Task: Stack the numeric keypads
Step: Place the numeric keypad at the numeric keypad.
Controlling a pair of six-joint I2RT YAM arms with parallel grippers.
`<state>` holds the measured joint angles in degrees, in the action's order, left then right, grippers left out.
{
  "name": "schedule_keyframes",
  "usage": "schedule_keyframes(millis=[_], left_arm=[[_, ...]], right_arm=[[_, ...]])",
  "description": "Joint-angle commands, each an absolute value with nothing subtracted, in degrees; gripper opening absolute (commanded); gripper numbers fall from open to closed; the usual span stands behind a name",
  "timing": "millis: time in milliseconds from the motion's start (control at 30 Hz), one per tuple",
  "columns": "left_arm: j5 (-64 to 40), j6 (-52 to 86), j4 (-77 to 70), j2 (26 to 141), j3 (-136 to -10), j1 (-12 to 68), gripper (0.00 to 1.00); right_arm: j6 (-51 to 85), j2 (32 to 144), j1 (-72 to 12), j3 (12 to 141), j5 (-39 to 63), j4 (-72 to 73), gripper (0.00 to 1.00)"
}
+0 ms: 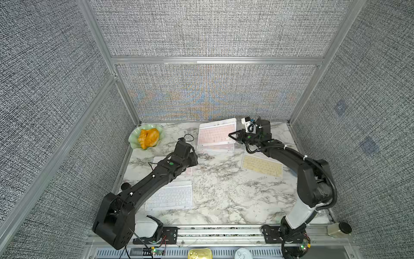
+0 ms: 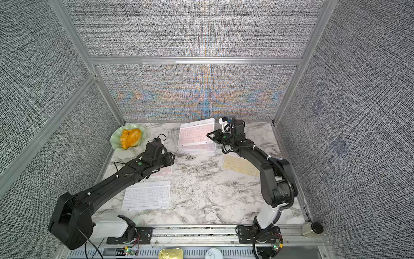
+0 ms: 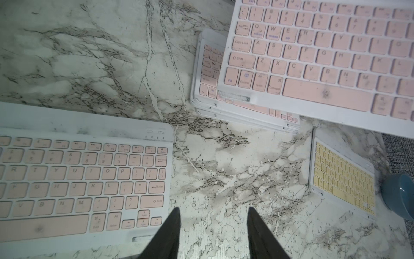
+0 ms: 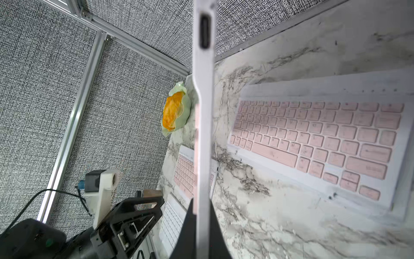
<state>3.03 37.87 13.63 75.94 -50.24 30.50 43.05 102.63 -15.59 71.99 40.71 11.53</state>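
Observation:
In both top views a pink keyboard hangs tilted over a stack of keyboards (image 1: 216, 149) at the back. My right gripper (image 1: 233, 135) is shut on its right edge; the right wrist view shows it edge-on (image 4: 202, 134) between the fingers (image 4: 190, 224). My left gripper (image 3: 214, 210) stands open over bare marble, right beside another pink keyboard (image 3: 78, 179) that my left arm mostly hides in the top views. A white keyboard (image 1: 170, 197) lies front left. A yellow keyboard (image 1: 262, 166) lies at the right, beneath my right arm.
A green wavy dish (image 1: 134, 143) holding an orange pastry sits in the back left corner. Grey fabric walls with aluminium posts close three sides. A small jar with a black lid (image 1: 339, 229) stands at the front right corner, on the front rail.

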Motion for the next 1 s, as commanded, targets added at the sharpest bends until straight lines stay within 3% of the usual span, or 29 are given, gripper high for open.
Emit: schedule_keyframes(millis=[0, 467, 967], left_arm=[[3.94, 37.22, 11.74, 75.11, -49.53, 30.23, 0.5], [4.48, 38.14, 11.88, 75.13, -48.87, 30.15, 0.5], [3.0, 38.5, 13.43, 77.99, -50.3, 30.16, 0.5]], right_arm=[[44.43, 105.77, -15.09, 74.56, 43.66, 15.57, 0.0], [46.83, 118.04, -13.9, 80.31, 46.68, 17.81, 0.0], [45.11, 120.94, -12.4, 81.87, 47.46, 12.26, 0.0]])
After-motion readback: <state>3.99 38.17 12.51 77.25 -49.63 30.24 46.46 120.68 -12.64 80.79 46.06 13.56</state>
